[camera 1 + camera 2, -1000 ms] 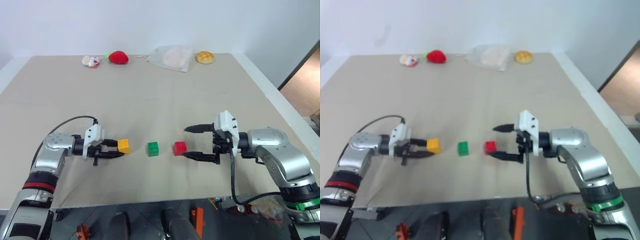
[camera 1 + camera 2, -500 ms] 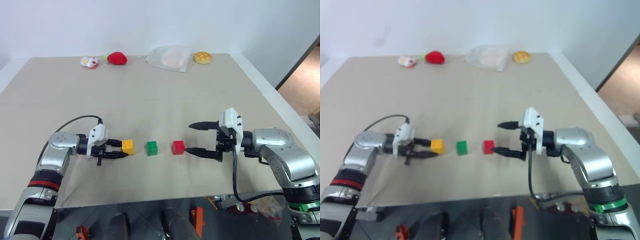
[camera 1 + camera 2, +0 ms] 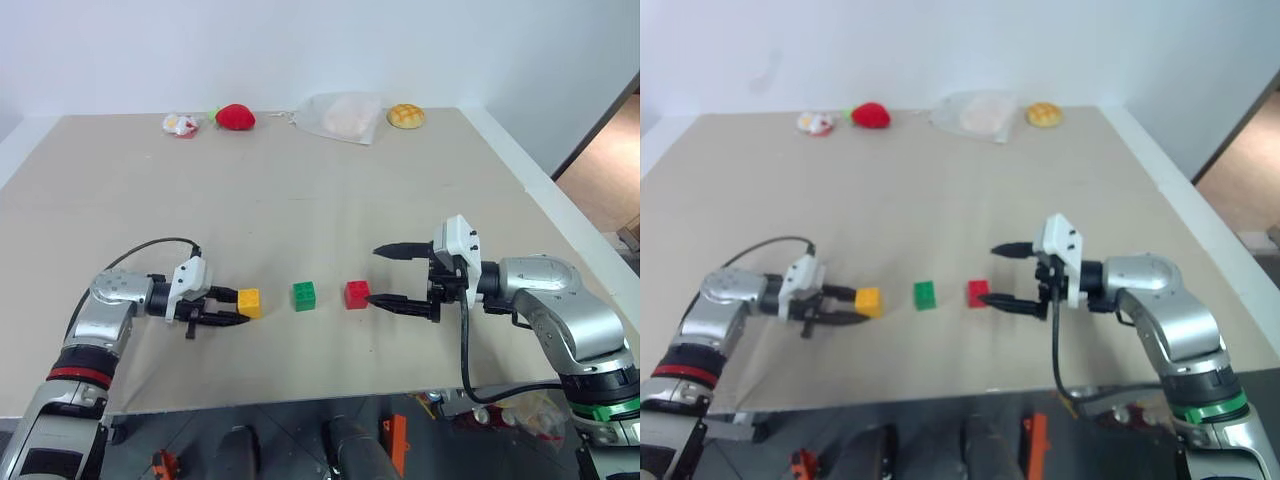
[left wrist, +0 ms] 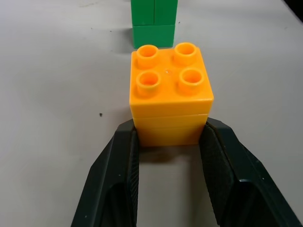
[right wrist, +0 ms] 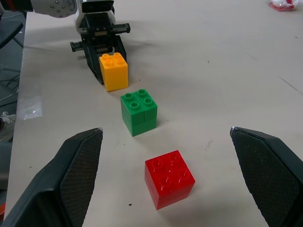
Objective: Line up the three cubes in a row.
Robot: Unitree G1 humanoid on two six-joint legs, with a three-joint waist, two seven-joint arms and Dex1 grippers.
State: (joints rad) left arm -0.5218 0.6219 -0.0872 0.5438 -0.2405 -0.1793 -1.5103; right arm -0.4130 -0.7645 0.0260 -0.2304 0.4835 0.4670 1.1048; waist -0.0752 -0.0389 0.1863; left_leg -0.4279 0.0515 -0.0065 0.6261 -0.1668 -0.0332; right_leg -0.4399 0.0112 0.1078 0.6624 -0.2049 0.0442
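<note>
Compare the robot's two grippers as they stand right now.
The left gripper is shut on the yellow cube; the right gripper stands wide open and holds nothing. The left touches its cube; the right sits just beside the red cube, apart from it. Both have black fingers and point inward along the row.

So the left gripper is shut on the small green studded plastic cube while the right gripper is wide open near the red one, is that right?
Not quite: the left gripper is shut on the small yellow studded plastic cube, not the green studded cube, as the left wrist view shows. The rest holds: the right gripper is wide open near the red studded cube.
</note>
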